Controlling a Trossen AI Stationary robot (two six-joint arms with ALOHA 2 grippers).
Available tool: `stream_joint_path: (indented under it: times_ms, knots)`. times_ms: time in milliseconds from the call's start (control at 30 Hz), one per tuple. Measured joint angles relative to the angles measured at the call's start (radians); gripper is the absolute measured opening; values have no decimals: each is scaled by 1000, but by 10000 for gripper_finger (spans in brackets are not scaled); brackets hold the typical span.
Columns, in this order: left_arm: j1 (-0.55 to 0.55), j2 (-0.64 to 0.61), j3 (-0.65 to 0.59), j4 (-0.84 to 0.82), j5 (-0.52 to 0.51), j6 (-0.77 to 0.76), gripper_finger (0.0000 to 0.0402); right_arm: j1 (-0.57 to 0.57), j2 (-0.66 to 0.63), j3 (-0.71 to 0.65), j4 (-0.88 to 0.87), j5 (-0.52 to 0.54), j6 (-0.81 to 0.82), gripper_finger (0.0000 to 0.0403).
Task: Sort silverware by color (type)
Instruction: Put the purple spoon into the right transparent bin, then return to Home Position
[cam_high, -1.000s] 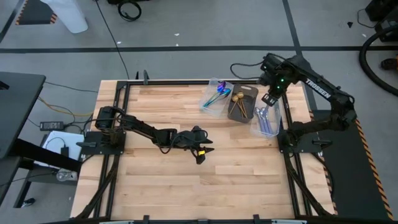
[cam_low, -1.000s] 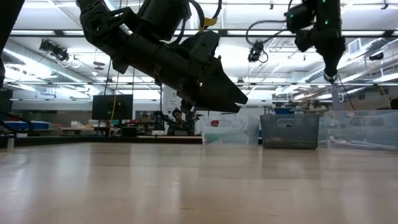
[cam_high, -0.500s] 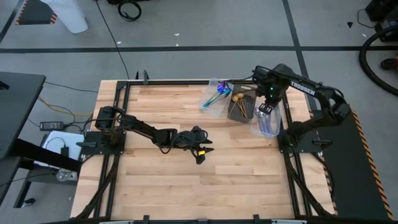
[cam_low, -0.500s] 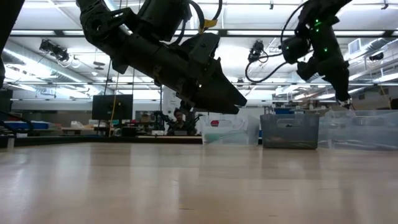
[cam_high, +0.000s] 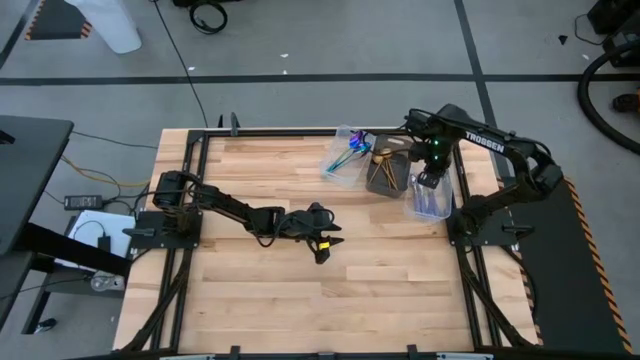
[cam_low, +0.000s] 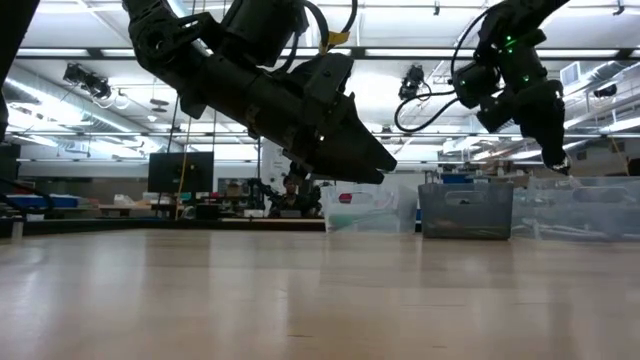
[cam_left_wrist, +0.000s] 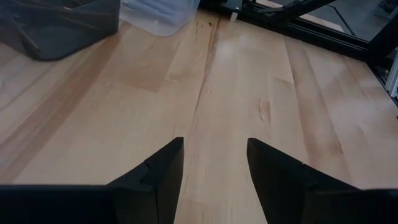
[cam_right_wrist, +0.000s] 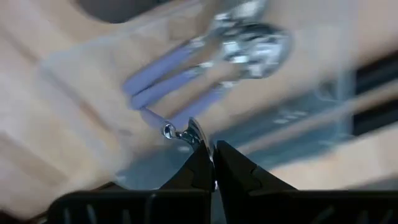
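While the left gripper (cam_high: 322, 240) waits spread at mid-table, the right gripper (cam_right_wrist: 213, 163) pinches a silver spoon (cam_right_wrist: 184, 132) above the far-right tray (cam_high: 432, 203) of silver spoons (cam_right_wrist: 211, 56). Lowering before release should keep it from bouncing out.

The wooden table (cam_high: 300, 290) carries both dark arms. The left gripper (cam_high: 322, 228) hangs over the bare middle of the table, with a small yellow part at its tip. Three containers stand side by side along the far edge: a clear tray (cam_high: 343, 158) holding purple-teal spoons (cam_high: 350, 152), a dark bin (cam_high: 389, 170) holding gold spoons (cam_high: 381, 157), and a second clear tray (cam_high: 432, 203) with pale silver spoons (cam_high: 428, 200). The right gripper (cam_high: 424, 181) reaches down over that last tray.
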Motion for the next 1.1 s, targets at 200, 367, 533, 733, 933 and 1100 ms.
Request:
stream_joint_path:
  times_ms: [200, 367, 533, 733, 933, 1100]
  knots:
    - [0, 0, 0, 0, 0, 0, 183, 5, 0, -113, 54, -40, 0, 20]
    - [1, 0, 0, 0, 0, 0, 183, 6, 0, -185, 111, -47, 14, 28]
    - [1, 0, 0, 0, 0, 0, 183, 6, 0, -207, 159, -35, 34, 70]
    - [1, 0, 0, 0, -27, 8, 183, 6, -10, -182, 154, -35, 46, 120]
    - [15, -88, -23, -82, -35, 51, 171, 7, -164, -197, 261, -120, 52, 128]
    - [30, -184, -85, -66, -37, 98, 153, 18, -360, -284, 475, -148, 56, 126]
